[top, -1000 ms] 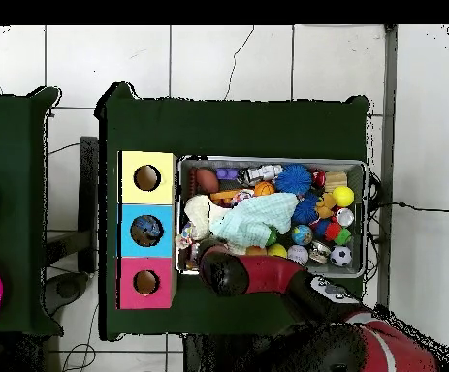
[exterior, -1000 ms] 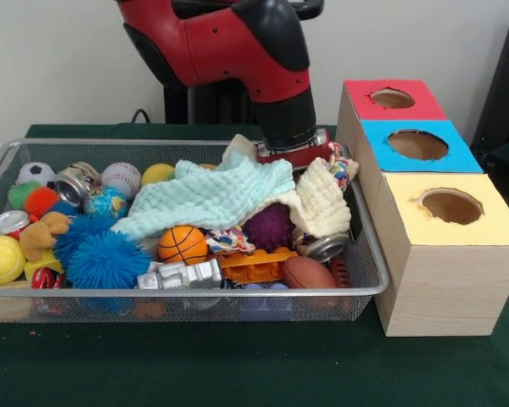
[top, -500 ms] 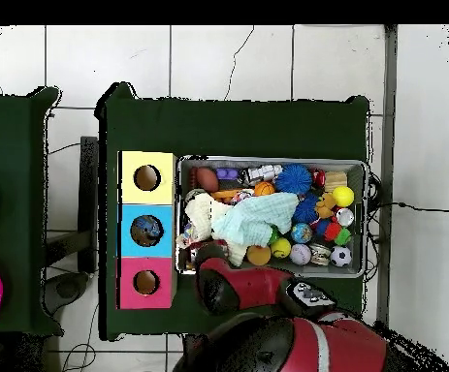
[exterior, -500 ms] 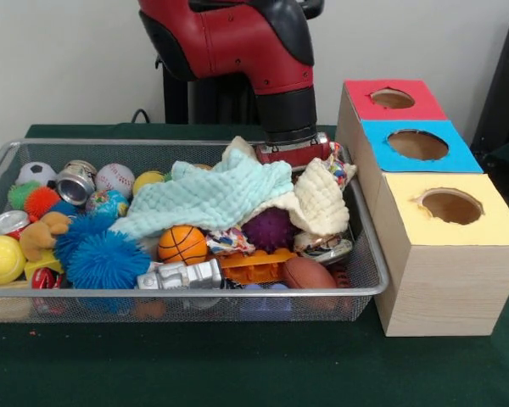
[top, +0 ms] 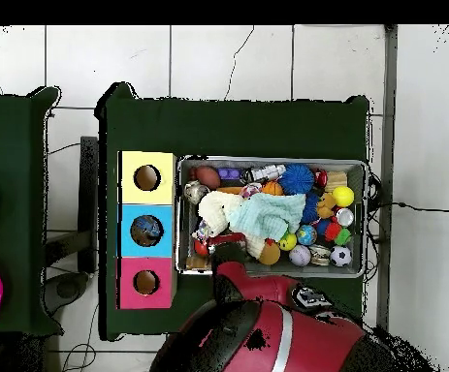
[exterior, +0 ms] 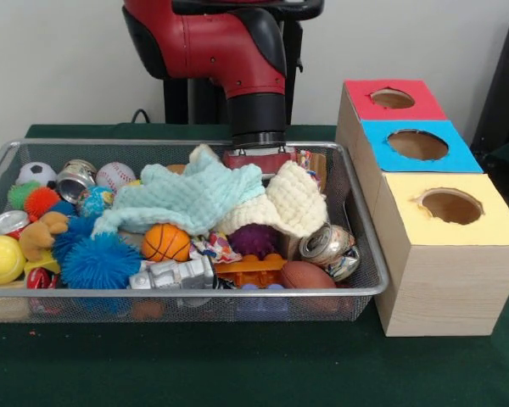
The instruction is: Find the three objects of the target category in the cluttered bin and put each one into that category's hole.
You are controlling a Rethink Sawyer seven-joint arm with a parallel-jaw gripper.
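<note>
Pincer down in bin behind cloths; grip state impossible to tell. Dented cans judged light, slippery, crushable: grasp mid-body. Hole unobstructed.

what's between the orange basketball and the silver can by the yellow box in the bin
In the front view, between the orange basketball and the silver can sit a patterned rag and a purple spiky ball.

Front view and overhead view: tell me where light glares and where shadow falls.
Front view: bright glints on the crushed can and silver toy; soft shadow beneath the bin. Overhead view: even light, no strong glare; the blue box's hole shows something blue inside.
</note>
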